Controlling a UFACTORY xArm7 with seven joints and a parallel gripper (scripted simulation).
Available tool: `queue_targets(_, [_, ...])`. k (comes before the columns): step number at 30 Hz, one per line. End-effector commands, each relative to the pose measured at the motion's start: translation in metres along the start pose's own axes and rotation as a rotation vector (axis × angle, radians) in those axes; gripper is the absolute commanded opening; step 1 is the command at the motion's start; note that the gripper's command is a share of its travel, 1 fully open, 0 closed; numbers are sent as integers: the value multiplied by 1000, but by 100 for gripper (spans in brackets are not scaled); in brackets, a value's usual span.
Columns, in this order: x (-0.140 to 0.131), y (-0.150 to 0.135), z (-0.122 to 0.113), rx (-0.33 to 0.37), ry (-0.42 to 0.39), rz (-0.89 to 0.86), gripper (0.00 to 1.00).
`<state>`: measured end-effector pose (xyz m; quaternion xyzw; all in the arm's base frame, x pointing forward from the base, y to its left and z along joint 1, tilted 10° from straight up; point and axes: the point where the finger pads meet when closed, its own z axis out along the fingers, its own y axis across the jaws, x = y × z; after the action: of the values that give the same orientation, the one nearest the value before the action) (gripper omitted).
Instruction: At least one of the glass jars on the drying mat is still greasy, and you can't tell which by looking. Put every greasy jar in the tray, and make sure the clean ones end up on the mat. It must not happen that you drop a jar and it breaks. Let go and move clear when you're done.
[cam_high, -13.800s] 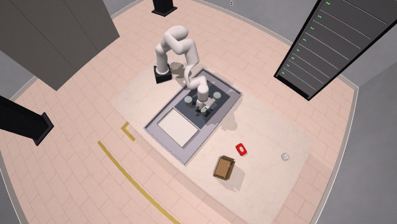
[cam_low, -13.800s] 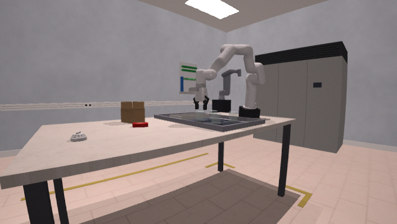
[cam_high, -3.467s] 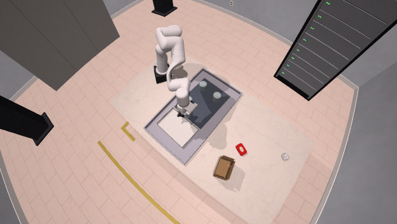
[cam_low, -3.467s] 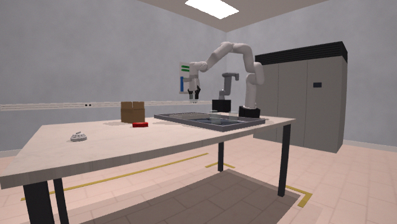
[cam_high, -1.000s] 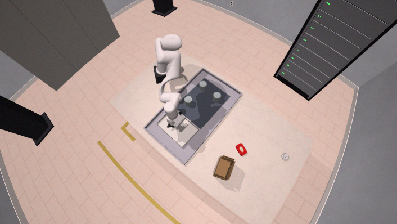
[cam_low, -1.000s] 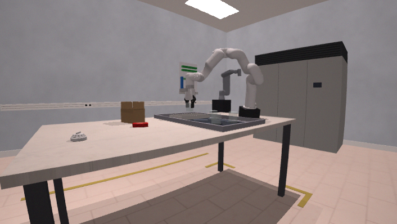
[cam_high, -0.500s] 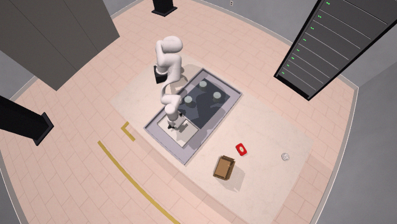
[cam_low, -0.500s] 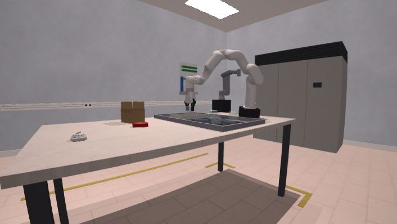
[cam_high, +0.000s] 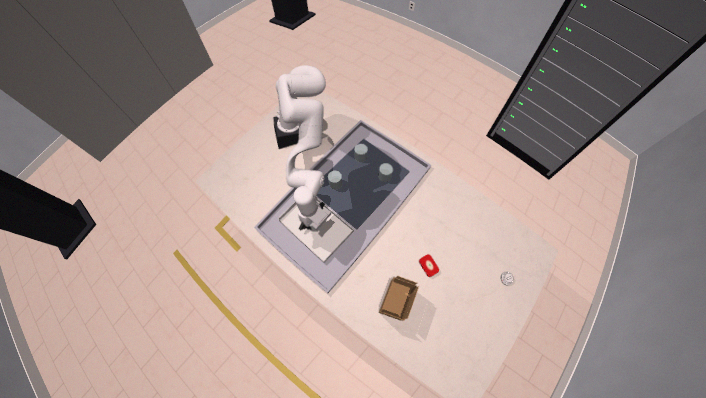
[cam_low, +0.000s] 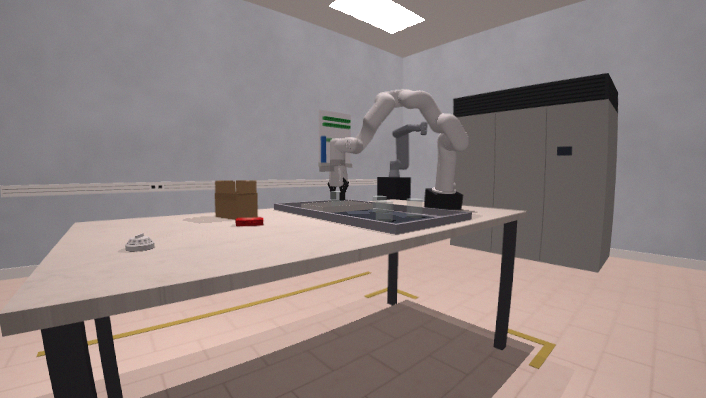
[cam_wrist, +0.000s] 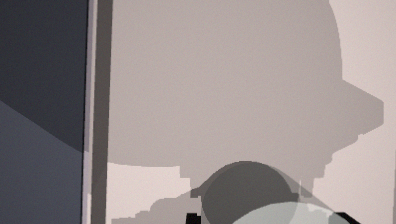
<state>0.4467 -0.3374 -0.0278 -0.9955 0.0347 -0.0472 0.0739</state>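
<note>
My gripper is shut on a glass jar and holds it low over the pale tray. In the wrist view the jar fills the bottom edge, with the tray floor close below and the tray's left wall beside the dark mat. Three more glass jars stand on the dark drying mat: one at the near left, one at the far end, one at the right. In the side view the gripper hangs just above the tray end of the grey frame.
A grey frame holds both mat and tray. On the table stand a cardboard box, a red flat object and a small grey round object. A second dark arm stands behind the table.
</note>
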Motion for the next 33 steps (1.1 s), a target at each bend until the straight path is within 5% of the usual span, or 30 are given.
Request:
queue_targets(1, [2, 2, 1, -4, 5, 0, 0])
queue_targets(12, [2, 2, 8, -4, 5, 0, 0])
queue_targets(13, [2, 2, 8, -4, 5, 0, 100])
queue_targets(26, [2, 2, 8, -4, 5, 0, 100])
queue_targets(33, [2, 2, -11, -4, 5, 0, 100])
